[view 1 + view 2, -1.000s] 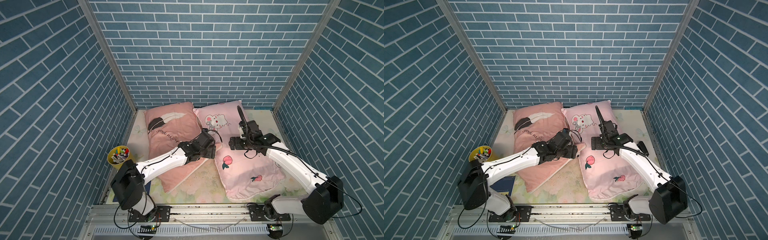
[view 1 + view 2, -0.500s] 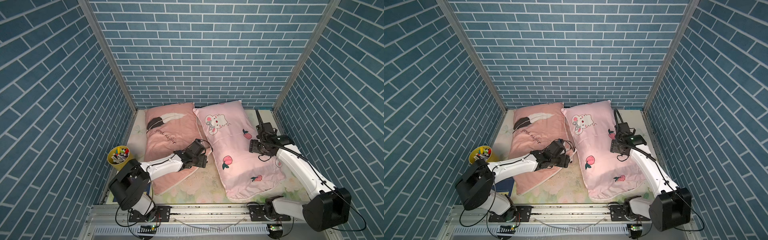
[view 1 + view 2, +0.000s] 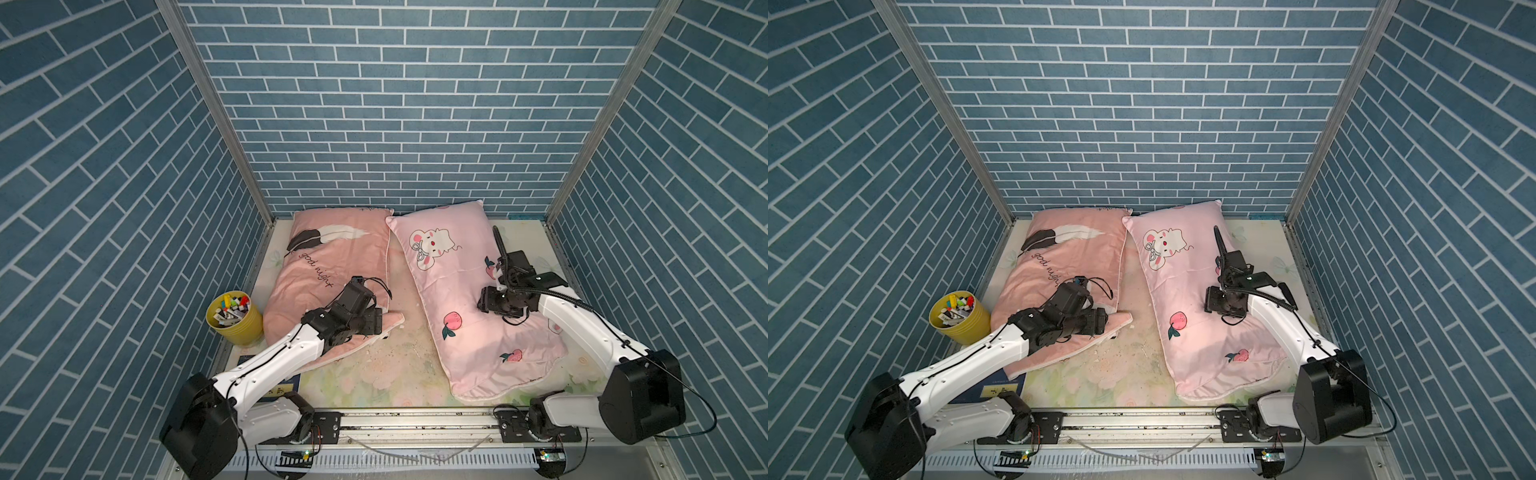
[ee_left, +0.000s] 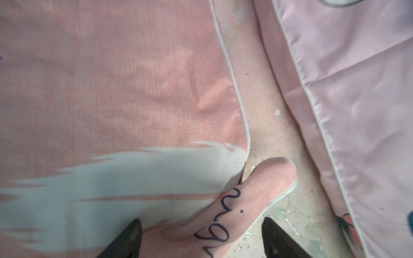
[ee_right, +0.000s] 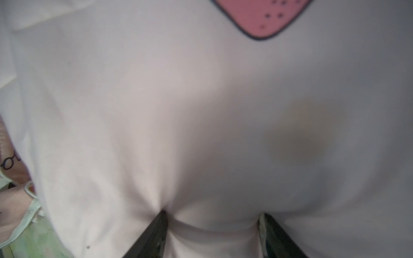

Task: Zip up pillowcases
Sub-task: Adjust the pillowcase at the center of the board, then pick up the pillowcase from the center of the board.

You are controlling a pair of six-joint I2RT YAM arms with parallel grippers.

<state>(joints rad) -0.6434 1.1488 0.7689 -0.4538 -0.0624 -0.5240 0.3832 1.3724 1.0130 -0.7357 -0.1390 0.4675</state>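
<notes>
Pillowcases lie side by side on the floral sheet (image 3: 399, 370): the salmon case (image 3: 328, 266) on the robot's left and the pale case (image 3: 461, 299) on its right, with a strip of sheet between them. We see no zip or slider in any view. So we judge that the step in hand is taking hold of each case to bring its open edge into reach, not zipping proper.

The left jaws stand apart, straddling the salmon case's folded corner (image 4: 263, 185). One finger (image 4: 125, 239) is against the cloth and the other is clear of it, so nothing is clamped. The right jaws, also apart, press into the middle of the pale case with a bulge of cloth between them, and we see no firm pinch.

Next, we think, each pair must close shallowly on cloth alone, then drag or turn its case until the zip shows.
</notes>
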